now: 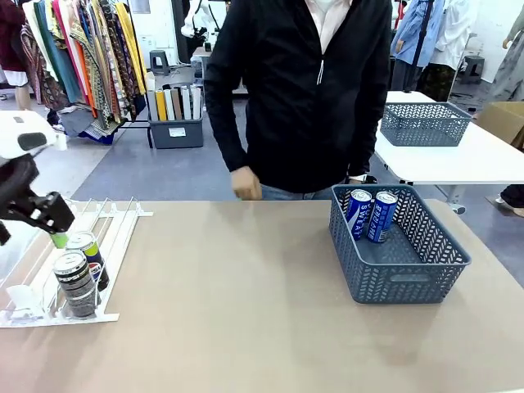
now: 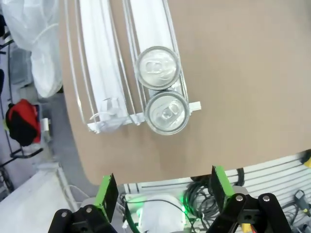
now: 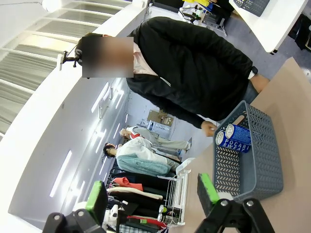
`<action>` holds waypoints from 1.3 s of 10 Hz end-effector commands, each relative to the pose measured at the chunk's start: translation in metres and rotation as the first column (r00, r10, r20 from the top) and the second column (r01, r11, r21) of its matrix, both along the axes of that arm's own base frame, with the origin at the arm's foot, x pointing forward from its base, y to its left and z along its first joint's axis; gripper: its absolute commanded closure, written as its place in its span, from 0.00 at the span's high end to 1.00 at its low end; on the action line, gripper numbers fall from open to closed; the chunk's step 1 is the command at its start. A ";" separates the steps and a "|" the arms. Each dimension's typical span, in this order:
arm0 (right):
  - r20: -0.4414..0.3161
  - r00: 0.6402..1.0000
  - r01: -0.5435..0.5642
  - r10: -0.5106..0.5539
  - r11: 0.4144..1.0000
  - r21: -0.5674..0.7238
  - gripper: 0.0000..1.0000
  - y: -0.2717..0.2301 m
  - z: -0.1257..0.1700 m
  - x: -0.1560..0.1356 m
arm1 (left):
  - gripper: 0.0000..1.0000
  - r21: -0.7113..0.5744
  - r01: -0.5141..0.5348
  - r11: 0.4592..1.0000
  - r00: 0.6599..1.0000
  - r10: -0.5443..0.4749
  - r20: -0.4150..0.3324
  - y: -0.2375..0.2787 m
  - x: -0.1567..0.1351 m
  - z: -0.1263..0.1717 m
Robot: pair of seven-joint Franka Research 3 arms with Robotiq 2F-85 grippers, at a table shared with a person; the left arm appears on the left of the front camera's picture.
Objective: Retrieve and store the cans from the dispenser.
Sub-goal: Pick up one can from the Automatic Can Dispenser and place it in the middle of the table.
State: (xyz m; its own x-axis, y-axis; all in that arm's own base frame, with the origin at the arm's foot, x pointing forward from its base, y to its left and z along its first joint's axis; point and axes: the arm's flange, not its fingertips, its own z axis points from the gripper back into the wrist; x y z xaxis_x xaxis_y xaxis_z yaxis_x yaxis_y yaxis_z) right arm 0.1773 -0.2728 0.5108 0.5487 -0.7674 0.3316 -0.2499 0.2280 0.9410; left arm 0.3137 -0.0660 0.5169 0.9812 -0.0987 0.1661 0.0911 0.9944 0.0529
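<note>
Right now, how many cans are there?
4. A blue can and another blue can lean together in the grey basket. The Pepsi can and the dark patterned can sit in one lane at the low end of the dispenser. None looks hidden.

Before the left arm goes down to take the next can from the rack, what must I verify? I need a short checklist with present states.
1. Left pincer open, nothing between: ok.
2. Front can upright at the dispenser low end: ok.
3. Pincer lined up over that can: cannot tell.
4. Second can close behind it, upright: ok.
5. Basket has free room beside its two blue cans: ok.
6. Person's hand away from the dispenser: ok.
</note>
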 end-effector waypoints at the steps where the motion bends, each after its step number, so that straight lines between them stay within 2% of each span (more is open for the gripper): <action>1: 0.040 0.999 0.008 -0.008 1.000 -0.002 1.00 0.000 0.002 0.004 | 1.00 0.018 -0.001 1.000 1.000 0.002 -0.019 -0.006 0.019 -0.030; 3: 0.040 0.999 0.008 -0.008 1.000 -0.002 1.00 0.000 0.002 0.004 | 1.00 -0.004 -0.039 0.999 0.994 0.038 -0.098 -0.004 0.039 -0.058; 6: 0.040 0.999 0.008 -0.008 1.000 -0.002 1.00 0.000 0.002 0.004 | 1.00 -0.011 -0.050 0.999 0.993 0.049 -0.109 -0.006 0.060 -0.090; 7: 0.040 0.999 0.008 -0.008 1.000 -0.002 1.00 0.000 0.002 0.004 | 1.00 -0.003 -0.056 0.998 0.989 0.055 -0.134 -0.006 0.063 -0.099; 8: 0.040 0.999 0.008 -0.008 1.000 -0.002 1.00 0.000 0.002 0.004 | 1.00 -0.014 -0.051 0.999 0.985 0.048 -0.163 -0.007 0.065 -0.104; 12: 0.040 0.999 0.008 -0.008 1.000 -0.002 1.00 0.000 0.002 0.004 | 1.00 -0.017 -0.093 0.995 0.982 0.089 -0.166 -0.004 0.070 -0.106; 13: 0.040 0.999 0.008 -0.008 1.000 -0.002 1.00 0.000 0.002 0.004 | 0.75 -0.020 -0.098 0.995 0.984 0.094 -0.150 -0.004 0.070 -0.107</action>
